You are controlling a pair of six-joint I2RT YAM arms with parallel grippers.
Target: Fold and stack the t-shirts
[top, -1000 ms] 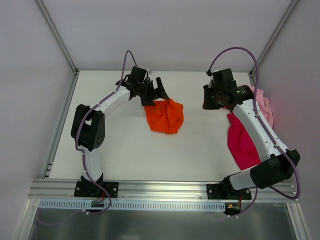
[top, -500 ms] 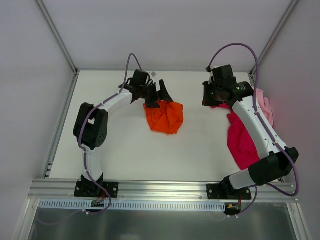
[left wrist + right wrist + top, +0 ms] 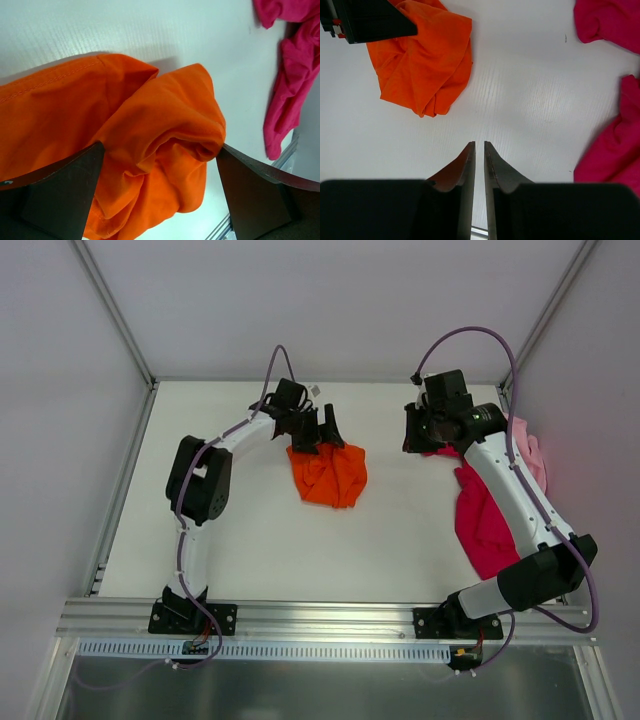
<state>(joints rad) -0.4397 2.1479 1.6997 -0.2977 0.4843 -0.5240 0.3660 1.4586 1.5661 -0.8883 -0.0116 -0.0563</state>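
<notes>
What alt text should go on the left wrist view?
A crumpled orange t-shirt fills most of the view, lying on a white table between the two dark left fingers, which stand wide open at the bottom corners. Part of a magenta-red t-shirt lies along the right edge.

The orange t-shirt (image 3: pixel 328 475) is lying crumpled in a loose, creased heap at the far middle of the table (image 3: pixel 300 550), its folds bunching over one another. The magenta-red t-shirt (image 3: pixel 482 525) is sprawling in a long rumpled strip along the table's right side. The light pink t-shirt (image 3: pixel 532 455) is sitting bunched at the table's far right edge, just beside the magenta-red one.
</notes>
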